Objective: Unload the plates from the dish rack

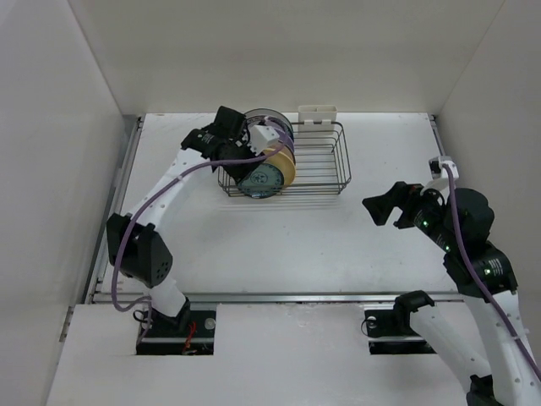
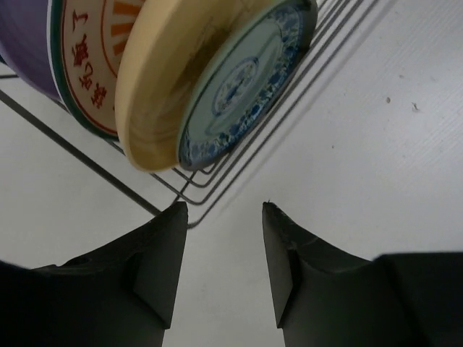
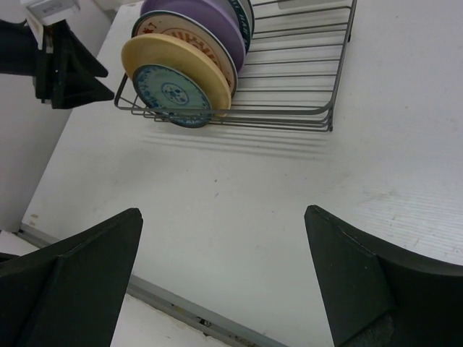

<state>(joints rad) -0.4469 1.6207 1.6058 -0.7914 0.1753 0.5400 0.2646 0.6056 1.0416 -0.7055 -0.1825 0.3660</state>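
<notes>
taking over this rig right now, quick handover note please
Left gripper: jaws apart, empty, beside the plates at the left end of the dish rack.
Right gripper: jaws wide, empty, over the bare table.
Plates: standing on edge in the rack, teal plate in front, then yellow-tan plate, orange-patterned plate, lavender plate.
Done: no plate is out.
Left: unload every plate.

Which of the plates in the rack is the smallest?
The teal patterned plate, at the row's open end, leaning on the larger plain yellow plate behind it.
</notes>
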